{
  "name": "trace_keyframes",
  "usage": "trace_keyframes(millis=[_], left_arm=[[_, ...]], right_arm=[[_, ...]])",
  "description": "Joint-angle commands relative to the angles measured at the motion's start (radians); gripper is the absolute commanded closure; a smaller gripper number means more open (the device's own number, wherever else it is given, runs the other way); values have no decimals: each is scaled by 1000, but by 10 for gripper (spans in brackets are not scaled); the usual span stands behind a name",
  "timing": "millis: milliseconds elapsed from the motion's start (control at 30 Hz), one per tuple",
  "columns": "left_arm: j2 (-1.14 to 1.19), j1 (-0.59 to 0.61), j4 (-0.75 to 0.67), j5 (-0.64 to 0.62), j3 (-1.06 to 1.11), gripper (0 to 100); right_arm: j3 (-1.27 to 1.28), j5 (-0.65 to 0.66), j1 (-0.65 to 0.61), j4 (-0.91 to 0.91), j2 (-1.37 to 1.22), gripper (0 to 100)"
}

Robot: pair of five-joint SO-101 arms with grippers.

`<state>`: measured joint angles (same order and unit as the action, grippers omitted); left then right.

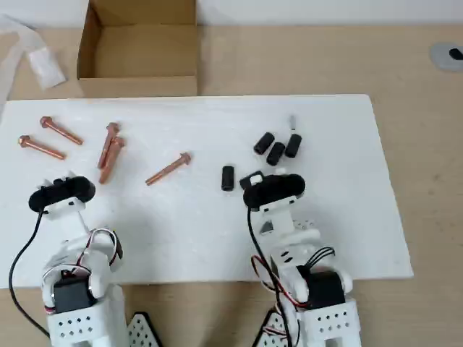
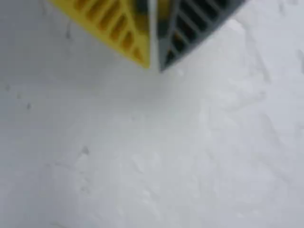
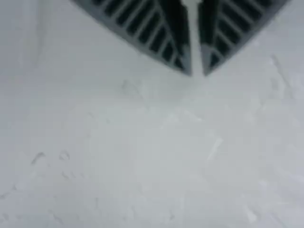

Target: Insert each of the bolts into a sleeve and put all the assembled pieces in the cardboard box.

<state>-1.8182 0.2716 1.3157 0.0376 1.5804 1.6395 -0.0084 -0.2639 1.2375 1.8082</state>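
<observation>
Left hand (image 2: 154, 66) and right hand (image 3: 197, 72) are each closed and empty, tips over the white sheet (image 1: 217, 231).

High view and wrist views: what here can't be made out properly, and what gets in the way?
Black sleeve nearest an arm's black housing: partly covered by that housing, high view.
Cardboard box: far end cut off by the high view's top edge.
Small pale piece beyond the three sleeves: too small to identify.
White sheet: blurred in both wrist views; surface marks unreadable.
</observation>
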Motion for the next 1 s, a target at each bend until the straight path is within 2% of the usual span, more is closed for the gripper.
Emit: trace_keyframes(millis=[0,733,833,900,967], left_arm=[[-5,12,-15,3,-3,993],[-5,-2,-20,2,-3,993],[-4,9,-20,6,-3,993],[-4,37,-21,49,-2,991],[-5,66,-120,121,3,993]], right_arm=[[1,11,16,-17,111,990],[2,11,10,-18,111,990],[2,11,-27,-29,113,990],[2,5,-54,-31,111,990],[-1,8,-54,-31,108,990]])
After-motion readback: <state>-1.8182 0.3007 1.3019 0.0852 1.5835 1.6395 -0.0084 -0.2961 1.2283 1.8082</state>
